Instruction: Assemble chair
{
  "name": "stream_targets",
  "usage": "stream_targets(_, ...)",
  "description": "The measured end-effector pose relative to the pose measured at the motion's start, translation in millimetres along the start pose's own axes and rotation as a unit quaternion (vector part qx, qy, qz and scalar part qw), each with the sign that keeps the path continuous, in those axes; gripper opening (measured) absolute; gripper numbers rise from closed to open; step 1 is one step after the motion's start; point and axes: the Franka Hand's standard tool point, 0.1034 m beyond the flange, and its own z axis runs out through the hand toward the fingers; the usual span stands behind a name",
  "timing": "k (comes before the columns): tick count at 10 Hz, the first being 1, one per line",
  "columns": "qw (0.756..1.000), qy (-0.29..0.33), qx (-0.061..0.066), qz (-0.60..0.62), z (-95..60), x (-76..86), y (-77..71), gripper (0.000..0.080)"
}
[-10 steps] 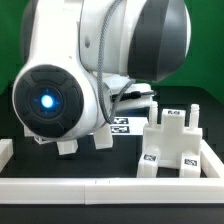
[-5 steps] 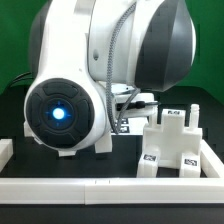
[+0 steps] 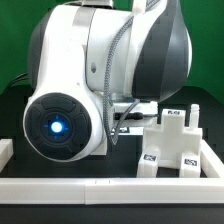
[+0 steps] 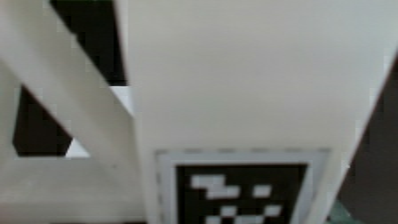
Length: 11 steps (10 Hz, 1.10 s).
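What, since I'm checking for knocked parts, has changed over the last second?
The arm swung lower and toward the exterior view's right. Its blue-lit joint now covers the small white pieces and tag that showed beneath it before. No grasp or release is visible. The chair part on the exterior view's right stayed put.

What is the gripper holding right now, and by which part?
A white chair part; by which part of it cannot be told. A white tagged chair part fills the wrist view, but the gripper's fingers show in neither view.
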Motion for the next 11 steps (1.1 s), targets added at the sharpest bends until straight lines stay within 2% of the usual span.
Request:
stream_targets(1, 1.000, 0.000, 0.000, 0.000, 0.1, 0.2, 0.3, 0.0288)
stream_targets(2, 1.000, 0.000, 0.001, 0.000, 0.0, 0.3, 0.6, 0.0458)
stream_targets(3, 1.000, 0.000, 0.001, 0.000, 0.0, 0.3, 1.0, 0.0587)
stream_targets(4, 1.000, 0.004, 0.001, 0.000, -1.0, 1.2, 1.4, 0.0587)
stream_targets(5, 1.000, 0.015, 0.000, 0.003, -5.3, 2.0, 1.9, 0.0637)
stream_targets(7, 1.000, 0.024, 0.001, 0.009, -13.3, -0.2, 3.6, 0.0647)
stream_targets(8, 0.996, 0.088, -0.002, 0.008, -33.3, 7.3, 6.4, 0.0649)
stream_targets(11, 0.976, 0.219, 0.000, 0.000, -67.5, -3.9, 10.7, 0.0649)
